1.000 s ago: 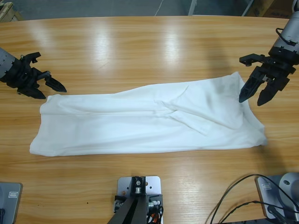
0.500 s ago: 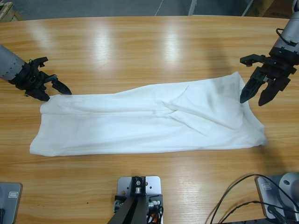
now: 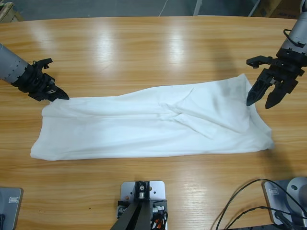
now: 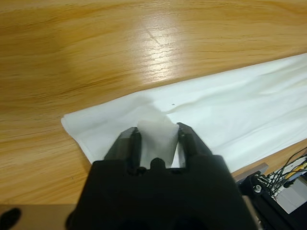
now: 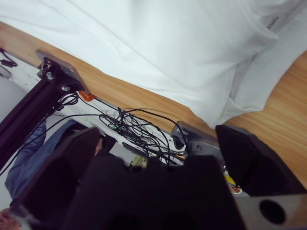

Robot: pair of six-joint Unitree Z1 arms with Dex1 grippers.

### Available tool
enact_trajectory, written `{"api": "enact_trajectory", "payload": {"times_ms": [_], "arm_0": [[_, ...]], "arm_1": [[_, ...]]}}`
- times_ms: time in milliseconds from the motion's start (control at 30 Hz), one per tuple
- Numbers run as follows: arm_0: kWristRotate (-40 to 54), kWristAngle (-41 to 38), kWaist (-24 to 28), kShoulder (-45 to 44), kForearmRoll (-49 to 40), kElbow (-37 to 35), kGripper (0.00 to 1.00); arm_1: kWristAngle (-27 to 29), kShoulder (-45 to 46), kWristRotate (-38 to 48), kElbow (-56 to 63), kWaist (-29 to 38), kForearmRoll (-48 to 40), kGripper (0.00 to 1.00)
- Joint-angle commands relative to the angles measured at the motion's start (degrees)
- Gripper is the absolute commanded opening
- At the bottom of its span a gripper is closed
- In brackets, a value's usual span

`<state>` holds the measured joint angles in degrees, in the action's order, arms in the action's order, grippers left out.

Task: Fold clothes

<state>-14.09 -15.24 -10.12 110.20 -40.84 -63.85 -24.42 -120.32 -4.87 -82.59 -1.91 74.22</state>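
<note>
The white T-shirt lies folded into a long band across the middle of the wooden table. My left gripper is at its far left corner, shut on a pinch of the cloth. The left wrist view shows white fabric bunched between the jaws of the left gripper. My right gripper hangs open over the shirt's right end, jaws wide apart. In the right wrist view the shirt fills the top, with a ribbed band and small dark print, and the right gripper holds nothing.
Black cables loop at the near right edge of the table. The right wrist view looks past the table's near edge to tangled cables and a person's leg in jeans below.
My left gripper has moved right and down onto the shirt's far left corner and shut on it. The right arm and the shirt's right end have not moved.
</note>
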Motion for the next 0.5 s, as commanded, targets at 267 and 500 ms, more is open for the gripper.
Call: {"api": "enact_trajectory", "payload": {"times_ms": [267, 500], "arm_0": [[0.52, -1.11, -0.42, -9.07, -1.07, 3.29, 0.0], [-1.73, -1.94, -1.39, -14.73, -4.0, 5.05, 0.0]], "arm_1": [[1.87, 0.89, 1.06, 1.29, 0.76, -0.13, 0.982], [1.92, 2.6, 1.27, 1.03, 0.76, 0.89, 0.982]]}}
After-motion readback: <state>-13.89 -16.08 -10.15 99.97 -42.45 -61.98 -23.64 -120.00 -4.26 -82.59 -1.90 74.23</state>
